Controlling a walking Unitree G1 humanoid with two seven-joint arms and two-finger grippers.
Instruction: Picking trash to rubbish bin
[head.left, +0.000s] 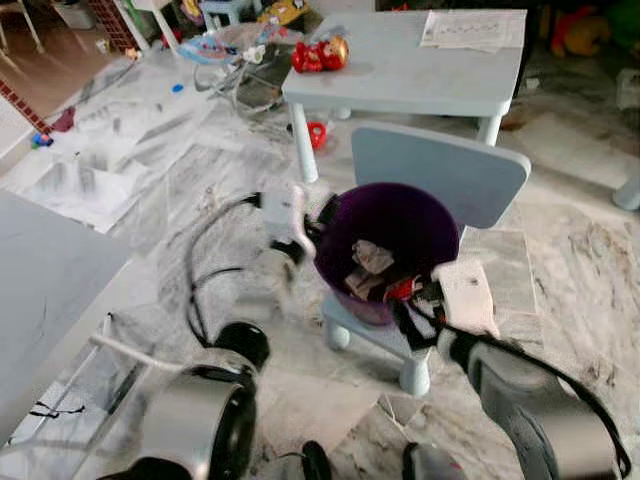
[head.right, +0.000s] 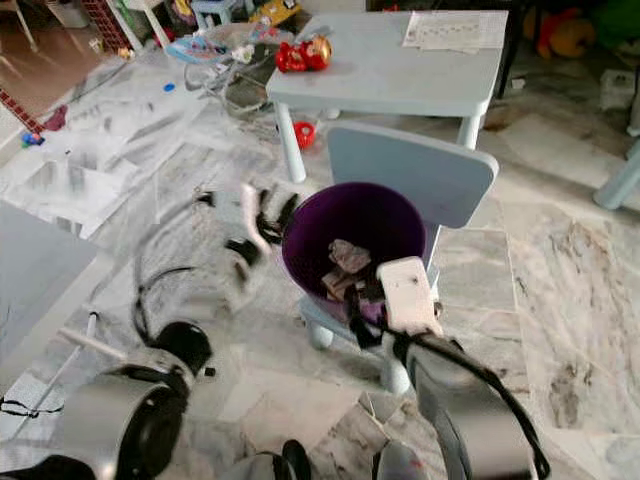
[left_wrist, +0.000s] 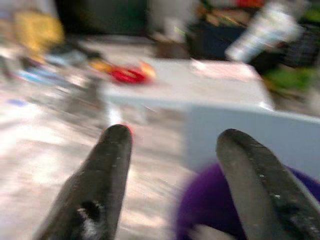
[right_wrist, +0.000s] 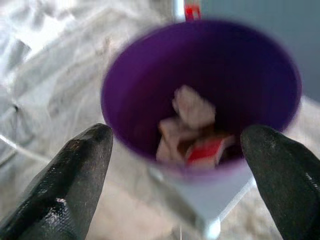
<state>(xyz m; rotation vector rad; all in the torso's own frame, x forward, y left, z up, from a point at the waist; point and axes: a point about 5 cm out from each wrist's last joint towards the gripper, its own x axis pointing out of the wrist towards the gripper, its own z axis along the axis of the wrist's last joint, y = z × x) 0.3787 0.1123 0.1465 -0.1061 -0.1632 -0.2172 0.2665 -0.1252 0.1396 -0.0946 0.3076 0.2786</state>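
Rubbish sits heaped inside a purple bin (head.left: 390, 235), which stands on the seat of a small pale-blue chair (head.left: 440, 175) on the marble floor (head.left: 560, 280). From the left eye view, crumpled paper (head.left: 372, 258) and a red scrap (head.left: 402, 290) lie in the bin's bottom. The left pincer (head.left: 318, 218) hangs blurred just beside the bin's left rim; the right pincer (head.left: 425, 292) hovers at the near rim, its white wrist block just behind. Beyond the chair stands a light-blue table (head.left: 420, 70) carrying a red toy (head.left: 318, 54) and a sheet of paper (head.left: 472, 28).

The right eye view gives the same scene: bin on chair, right pincer (head.right: 362, 295) over the near rim, left arm smeared beside it.

In the left wrist view the two black fingers (left_wrist: 107, 175) stand well apart, released, nothing between them; the purple rim shows below them and the chair back and table beyond, all blurred.

In the right wrist view the fingers (right_wrist: 75, 175) are spread wide, released, one on each side of the bin's mouth, with the paper wads (right_wrist: 192, 107) and the red-and-white scrap (right_wrist: 207, 150) lying inside.
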